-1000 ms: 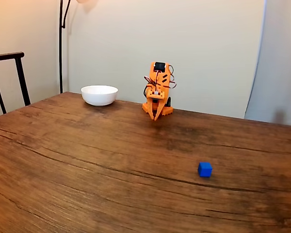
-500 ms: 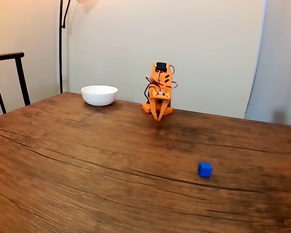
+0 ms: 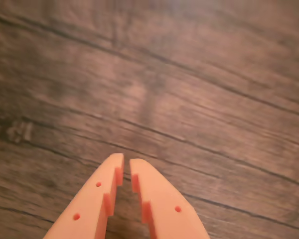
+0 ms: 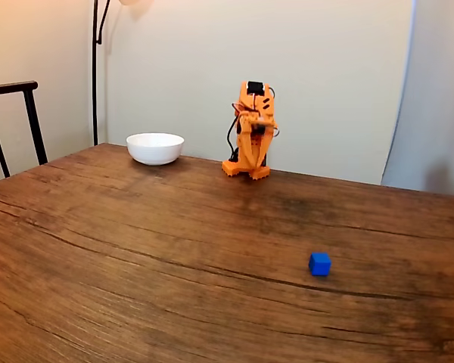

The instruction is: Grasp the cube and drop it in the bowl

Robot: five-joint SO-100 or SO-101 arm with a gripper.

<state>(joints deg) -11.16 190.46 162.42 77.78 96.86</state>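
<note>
Fixed view: the wooden table (image 4: 136,249) carries the orange arm (image 4: 251,132) and white bowl (image 4: 155,147) along its far edge, the blue cube (image 4: 320,263) nearer the front right. Gripper (image 3: 126,167) fingers nearly together. The cube looks light and rigid, with no long axis; pinch opposite flat faces

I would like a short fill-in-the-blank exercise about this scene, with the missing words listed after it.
1. The small cube on the table has the colour ____.
2. In the fixed view, the white bowl stands to the ____ of the orange arm.
3. In the wrist view, the tool has its fingers nearly together and holds ____.
4. The tabletop is made of ____.

Missing words: blue; left; nothing; wood
</note>
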